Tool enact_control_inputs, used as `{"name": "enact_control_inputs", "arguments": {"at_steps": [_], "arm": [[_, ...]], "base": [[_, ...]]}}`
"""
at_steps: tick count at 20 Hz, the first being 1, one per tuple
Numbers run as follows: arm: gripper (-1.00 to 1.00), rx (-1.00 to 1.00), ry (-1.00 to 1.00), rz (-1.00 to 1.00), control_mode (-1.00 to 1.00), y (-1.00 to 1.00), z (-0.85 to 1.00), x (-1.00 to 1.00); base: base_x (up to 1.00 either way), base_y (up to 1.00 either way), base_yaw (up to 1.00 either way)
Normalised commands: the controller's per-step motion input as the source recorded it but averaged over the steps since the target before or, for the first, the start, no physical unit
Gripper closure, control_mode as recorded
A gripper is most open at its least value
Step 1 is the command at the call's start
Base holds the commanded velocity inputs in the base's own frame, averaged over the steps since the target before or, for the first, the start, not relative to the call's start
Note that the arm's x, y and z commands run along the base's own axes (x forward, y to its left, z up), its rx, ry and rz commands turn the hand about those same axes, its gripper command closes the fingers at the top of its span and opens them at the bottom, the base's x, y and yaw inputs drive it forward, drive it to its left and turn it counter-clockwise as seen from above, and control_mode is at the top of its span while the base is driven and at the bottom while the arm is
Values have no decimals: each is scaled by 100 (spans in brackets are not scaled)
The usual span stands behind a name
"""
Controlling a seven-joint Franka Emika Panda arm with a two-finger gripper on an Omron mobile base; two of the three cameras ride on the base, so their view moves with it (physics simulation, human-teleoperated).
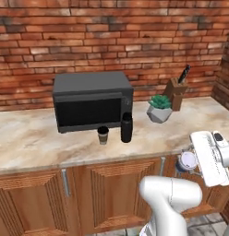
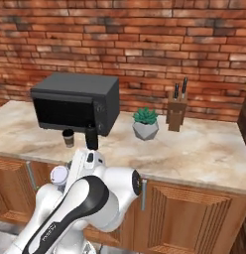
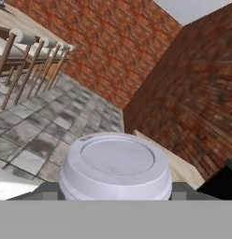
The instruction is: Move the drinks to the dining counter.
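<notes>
My gripper (image 1: 188,162) is shut on the small white cup (image 1: 187,161) with a dark-blue band, held in the air in front of the cabinet doors, off the marble counter's front edge. The cup's white lid (image 3: 115,161) sits between my fingers (image 3: 47,190) in the hand view, and the cup (image 2: 59,175) also shows beside my arm. The tall black bottle (image 1: 126,127) (image 2: 91,137) and the coffee cup (image 1: 103,135) (image 2: 68,138) with a tan sleeve stand on the marble counter in front of the microwave. A beige strip behind wooden stools (image 3: 31,53) looks like the dining counter (image 3: 10,21).
A black microwave (image 1: 91,101) stands against the brick wall. Right of it are a potted succulent (image 1: 159,108) and a knife block (image 1: 177,92). Wooden cabinets (image 1: 38,198) run below the counter (image 1: 24,138). Grey tiled floor (image 3: 38,135) lies between me and the stools.
</notes>
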Motion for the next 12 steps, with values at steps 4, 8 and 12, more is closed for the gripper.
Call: {"name": "enact_control_inputs", "arguments": {"at_steps": [4,8,12], "arm": [[100,0,0,0,100,0,0,0],[100,0,0,0,100,0,0,0],[100,0,0,0,100,0,0,0]], "base": [[-97,0,20],[-24,24,37],[0,47,56]]}}
